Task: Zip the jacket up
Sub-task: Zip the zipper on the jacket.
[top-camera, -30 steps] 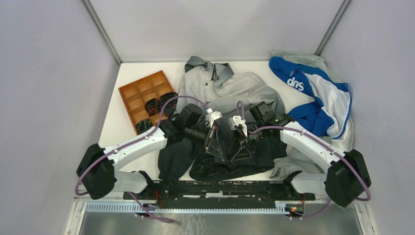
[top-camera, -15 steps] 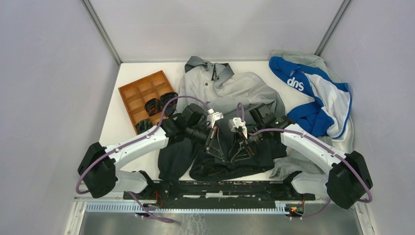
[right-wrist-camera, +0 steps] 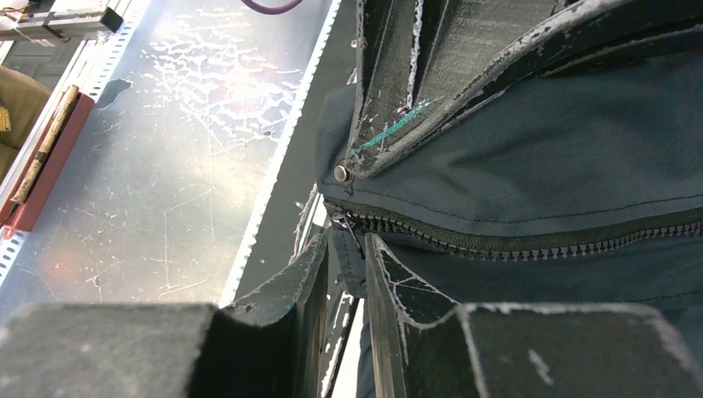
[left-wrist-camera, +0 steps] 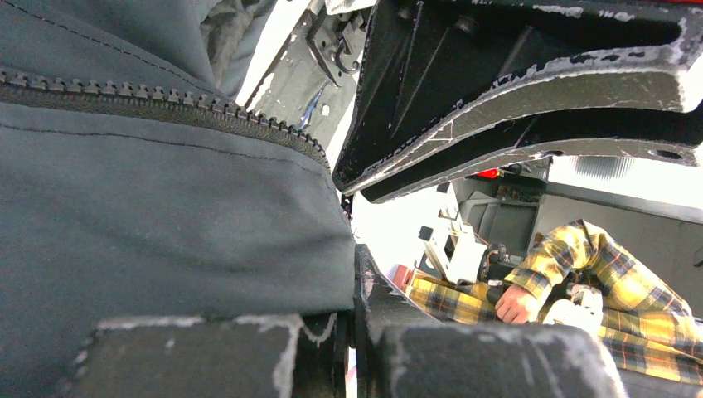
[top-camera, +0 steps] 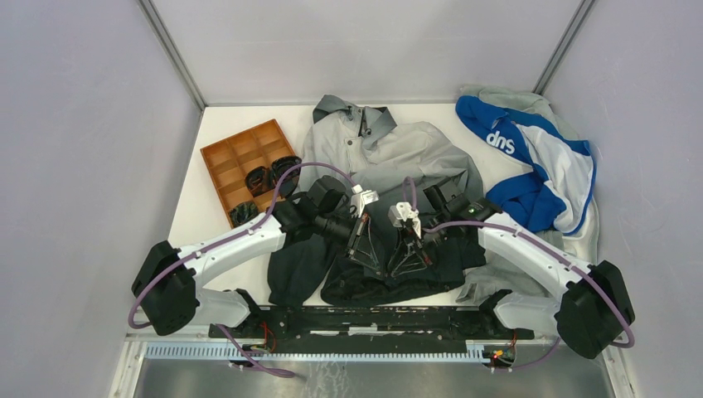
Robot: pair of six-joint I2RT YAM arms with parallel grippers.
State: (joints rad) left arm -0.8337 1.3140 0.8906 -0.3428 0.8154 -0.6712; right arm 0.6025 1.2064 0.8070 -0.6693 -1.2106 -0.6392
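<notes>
A large jacket (top-camera: 390, 153), light grey at the collar and fading to charcoal at the hem, lies spread on the white counter (top-camera: 192, 217). Its collar is at the far side and its dark hem at the near edge, between the two arms. Both arms reach in over the hem, tips close together.

The left end effector (left-wrist-camera: 356, 352) is clenched on a fold of dark jacket cloth just beside the zipper (left-wrist-camera: 166, 104). In the right wrist view, the right end effector (right-wrist-camera: 346, 286) has its fingers a narrow gap apart, straddling the zipper's bottom end, below a small metal snap (right-wrist-camera: 339, 173). I cannot tell whether they pinch it.

Far left sits a brown compartment tray (top-camera: 232, 157) holding dark items. At the far right lies a blue-and-white garment with white lettering (top-camera: 530, 157).
</notes>
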